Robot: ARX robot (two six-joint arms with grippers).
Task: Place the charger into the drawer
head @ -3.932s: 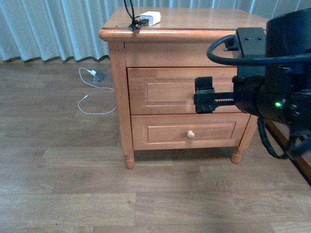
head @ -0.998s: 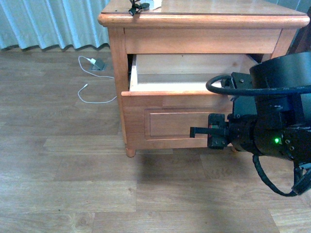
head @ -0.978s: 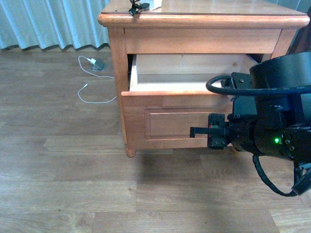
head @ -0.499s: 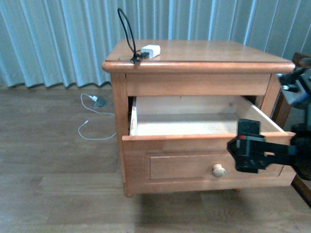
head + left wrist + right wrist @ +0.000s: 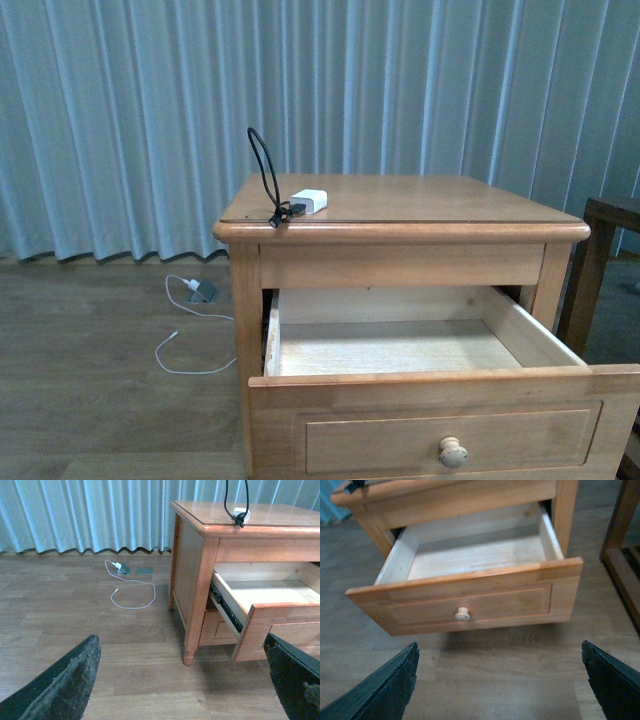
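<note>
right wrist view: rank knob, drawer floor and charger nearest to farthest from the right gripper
1. knob, on the front panel, facing the right gripper
2. drawer floor, behind that panel
3. charger, on the nightstand top, only its black cable showing

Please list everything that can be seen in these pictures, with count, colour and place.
nightstand: one, light wood, before the curtain.
drawer: one, light wood, upper slot, pulled open.
lower drawer: one, light wood, below the open one, mostly hidden.
charger: one, white with black looping cable, on the nightstand top, front left corner.
plug with cable: one, white, on the floor left of the nightstand.
curtain: one, pale blue, behind.
dark furniture: one, brown, right of the nightstand.
left pincer: black, open.
right pincer: black, open, before the drawer.
</note>
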